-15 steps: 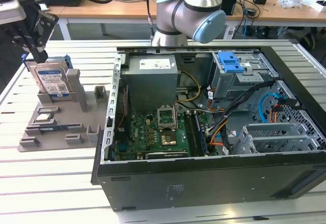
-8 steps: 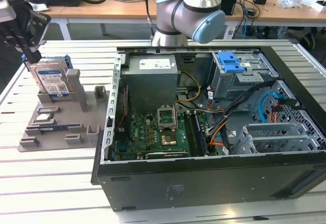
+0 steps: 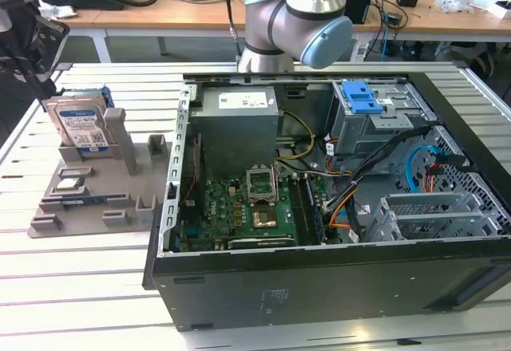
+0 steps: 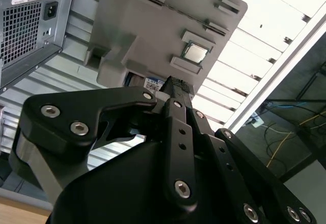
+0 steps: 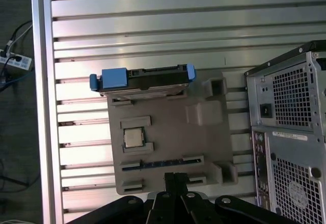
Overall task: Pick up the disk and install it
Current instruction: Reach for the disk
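Note:
The disk [image 3: 80, 125] stands on edge in a slot of the grey holder [image 3: 96, 195], at the exterior view's left beside the open computer case [image 3: 319, 287]. It is silver with a white-and-blue label and a blue frame. The first wrist view shows the disk [image 5: 142, 78] edge-on, at the far side of the holder [image 5: 204, 132]. My black gripper [image 3: 46, 88] hangs above and just behind the disk, apart from it. Its two fingers are shut together with nothing between them in both wrist views [image 5: 175, 177] [image 4: 178, 87]. A strip of the disk's label [image 4: 153, 85] peeks out beside the fingertips.
A processor chip [image 5: 133, 137] lies in a pocket of the holder. Inside the case are the grey power-supply box [image 3: 235, 124], the motherboard [image 3: 247, 207] and a metal drive cage with a blue latch [image 3: 361, 96]. Everything rests on a slatted metal table [image 3: 80, 287].

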### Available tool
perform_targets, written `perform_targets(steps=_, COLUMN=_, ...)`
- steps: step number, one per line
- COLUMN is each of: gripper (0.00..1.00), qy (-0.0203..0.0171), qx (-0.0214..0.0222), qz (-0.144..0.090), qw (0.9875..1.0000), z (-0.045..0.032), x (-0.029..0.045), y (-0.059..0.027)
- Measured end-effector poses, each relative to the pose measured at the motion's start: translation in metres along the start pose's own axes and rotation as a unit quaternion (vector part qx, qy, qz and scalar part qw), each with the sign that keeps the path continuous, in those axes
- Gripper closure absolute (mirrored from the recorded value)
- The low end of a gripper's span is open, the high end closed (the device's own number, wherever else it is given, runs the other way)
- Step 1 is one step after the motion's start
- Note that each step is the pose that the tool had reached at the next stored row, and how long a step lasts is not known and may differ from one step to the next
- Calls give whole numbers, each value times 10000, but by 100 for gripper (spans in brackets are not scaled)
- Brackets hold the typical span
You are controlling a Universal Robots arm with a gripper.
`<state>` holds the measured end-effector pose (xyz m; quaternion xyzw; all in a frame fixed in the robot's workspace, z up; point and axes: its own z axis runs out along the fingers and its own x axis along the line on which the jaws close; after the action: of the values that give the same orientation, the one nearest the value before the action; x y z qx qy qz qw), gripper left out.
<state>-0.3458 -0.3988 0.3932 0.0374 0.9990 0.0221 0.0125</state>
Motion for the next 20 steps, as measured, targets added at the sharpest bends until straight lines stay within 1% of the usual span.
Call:
perform_targets(steps=2, gripper=89, qy=0, qx=0, qz=0, qw=10000, z=0, x=24, y=5)
perform_targets(steps=9, gripper=89, qy=0, qx=0, qz=0, qw=10000, z=2, x=128, y=82)
perform_targets(steps=17, gripper=89, qy=0, qx=0, qz=0, qw=10000, z=2, x=241, y=103)
perform_targets(steps=20, gripper=89, qy=0, qx=0, qz=0, qw=10000, z=2, x=295, y=105)
